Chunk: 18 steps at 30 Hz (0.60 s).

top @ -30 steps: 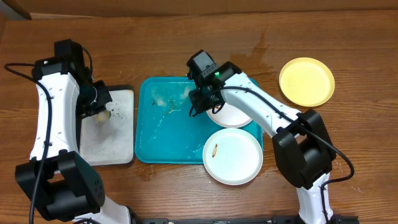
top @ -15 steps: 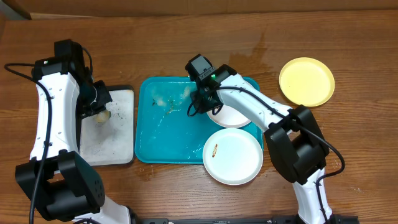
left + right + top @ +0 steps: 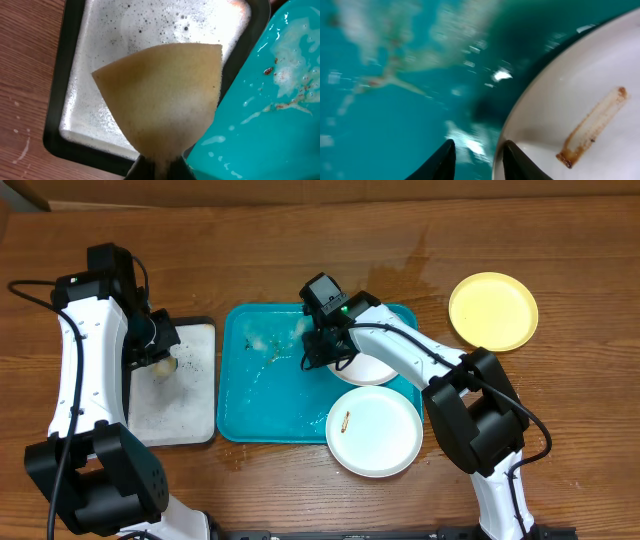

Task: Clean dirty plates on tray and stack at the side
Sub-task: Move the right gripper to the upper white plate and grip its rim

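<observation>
The wooden table (image 3: 300, 240) carries the teal tray (image 3: 270, 395) at its centre, wet and streaked with food. At 9 o'clock from it, just beside it, sits a smaller black-rimmed white tray (image 3: 190, 395), foamy inside.

A yellow plate (image 3: 493, 311) lies on the bare table at 2 o'clock, well apart from the teal tray. One white plate (image 3: 374, 430) with a brown smear overhangs the teal tray's 5 o'clock corner. A second white plate (image 3: 368, 368) sits at its 3 o'clock side, partly under the right arm.

The right gripper (image 3: 322, 352) is low at this plate's 9 o'clock rim, its jaws a narrow gap apart; in the right wrist view one finger (image 3: 512, 160) is at the rim and the other stands over the tray, nothing clamped.

The left gripper (image 3: 158, 358) pinches a yellow sponge (image 3: 160, 100) above the smaller tray.
</observation>
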Available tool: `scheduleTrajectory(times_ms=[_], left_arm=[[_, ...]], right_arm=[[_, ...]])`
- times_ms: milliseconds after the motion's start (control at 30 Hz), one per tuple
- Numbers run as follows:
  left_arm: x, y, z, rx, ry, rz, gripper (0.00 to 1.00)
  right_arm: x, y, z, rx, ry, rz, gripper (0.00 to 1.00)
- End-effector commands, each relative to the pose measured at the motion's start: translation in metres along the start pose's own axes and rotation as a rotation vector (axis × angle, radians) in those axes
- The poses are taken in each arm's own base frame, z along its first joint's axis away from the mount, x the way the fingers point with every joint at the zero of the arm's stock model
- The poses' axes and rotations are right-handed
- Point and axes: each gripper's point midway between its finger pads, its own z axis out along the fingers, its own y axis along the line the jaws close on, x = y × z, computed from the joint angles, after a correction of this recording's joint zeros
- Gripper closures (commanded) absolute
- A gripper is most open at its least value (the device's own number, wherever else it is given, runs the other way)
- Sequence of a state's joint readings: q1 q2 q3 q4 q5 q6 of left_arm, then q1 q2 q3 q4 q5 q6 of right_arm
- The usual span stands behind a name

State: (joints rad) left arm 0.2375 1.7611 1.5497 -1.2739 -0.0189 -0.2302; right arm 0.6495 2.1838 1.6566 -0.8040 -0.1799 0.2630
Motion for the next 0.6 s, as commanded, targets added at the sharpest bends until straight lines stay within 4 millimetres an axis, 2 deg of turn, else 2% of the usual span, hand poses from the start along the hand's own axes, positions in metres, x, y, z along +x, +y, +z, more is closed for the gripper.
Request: scheduleTrajectory(times_ms=[0,67,200,300,367,433,500,567], left_arm=[[0.000,-0.003,-0.005,0.015,-0.014,0.031,0.96],[0.000,-0.003,-0.005,0.015,-0.014,0.031,0.96],[0.001,-0.003,-0.005,0.015,-0.014,0.031,0.96],[0.000,-0.003,-0.005,0.015,-0.014,0.031,0.96],[0.000,-0.003,-0.005,0.015,-0.014,0.031,0.96],[0.000,-0.002,-0.005,0.014,-0.014,0.031,0.96],[0.000,-0.002,-0.005,0.012,-0.015,0.041,0.96],[0.000,-0.002,-0.005,0.012,-0.015,0.046,0.96]], right_arm=[[0.004,0.034,-0.001,-0.182,0.030,-0.004,0.67],[0.002,0.044,-0.003,-0.243,0.027,-0.013,0.67],[-0.005,0.048,-0.006,-0.261,-0.001,-0.075,0.64],[-0.020,0.041,-0.024,-0.253,-0.031,-0.118,0.63],[-0.032,0.024,-0.040,-0.187,-0.050,-0.095,0.63],[-0.043,-0.005,-0.059,-0.078,-0.068,-0.049,0.63],[-0.046,-0.034,-0.072,0.013,-0.069,0.003,0.63],[-0.040,-0.069,-0.081,0.094,-0.038,0.065,0.62]])
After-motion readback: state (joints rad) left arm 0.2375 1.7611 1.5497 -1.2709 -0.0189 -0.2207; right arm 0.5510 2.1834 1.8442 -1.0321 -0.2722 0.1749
